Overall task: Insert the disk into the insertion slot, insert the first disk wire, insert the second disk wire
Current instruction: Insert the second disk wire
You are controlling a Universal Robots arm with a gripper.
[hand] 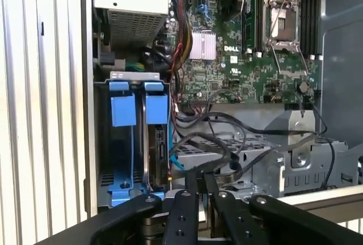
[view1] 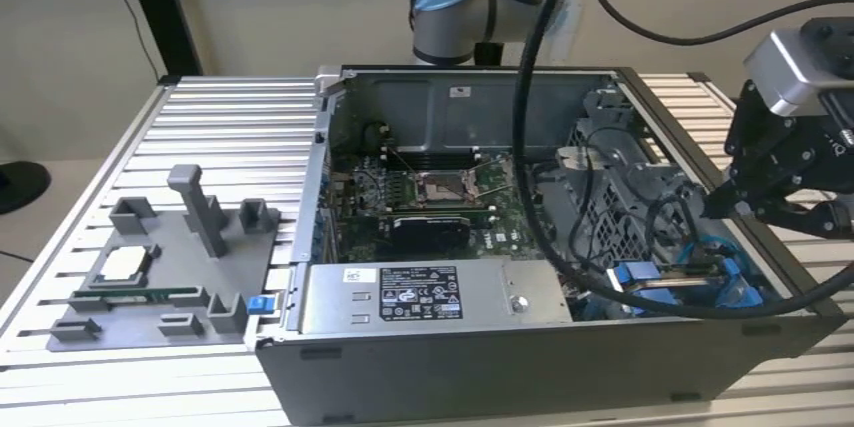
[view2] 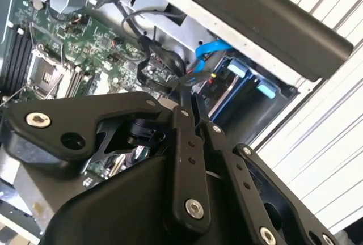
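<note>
The disk [hand: 159, 148] stands on edge in its blue frame inside the insertion slot [hand: 126, 163], the drive bay at the case's front corner on the exterior view's right [view1: 694, 292]. Its blue frame tab [view1: 635, 275] shows there. Black wires [hand: 218, 154] and a light blue cable [view2: 209, 50] loop loosely beside the bay. My gripper [view1: 734, 209] hovers above the case's edge on the exterior view's right, over the bay. Its thin fingers [hand: 198, 178] are close together in both wire-side wrist views [view2: 194, 94], with a black wire held between their tips.
The open computer case [view1: 467, 347] lies on a slatted metal table [view1: 227, 117]. A grey labelled power-supply box [view1: 414, 297] sits at the case's front. The motherboard [hand: 238, 58] fills the middle. A grey fixture tray [view1: 160, 287] stands at the exterior view's left. A thick black hose [view1: 534, 147] crosses the case.
</note>
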